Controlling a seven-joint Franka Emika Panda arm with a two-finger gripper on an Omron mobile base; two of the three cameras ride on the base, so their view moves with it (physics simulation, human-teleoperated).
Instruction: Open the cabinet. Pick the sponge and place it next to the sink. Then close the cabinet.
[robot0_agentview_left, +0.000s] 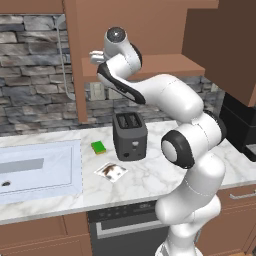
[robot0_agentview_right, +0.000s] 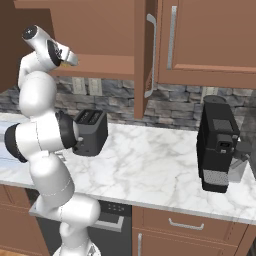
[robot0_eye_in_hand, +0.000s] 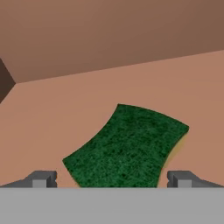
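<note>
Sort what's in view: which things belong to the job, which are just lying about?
Job: cabinet, open; dark green sponge on its shelf; sink; gripper, open.
Lying about: toaster, light-green sponge, coffee machine.

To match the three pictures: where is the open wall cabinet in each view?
Left base view: the cabinet is at top centre, with the arm reaching in.
Right base view: top left, its open door seen edge-on.
Hand view: its inner floor, with the sponge lying on it.
Shared landmark: the toaster stands on the counter below it in both base views.
</note>
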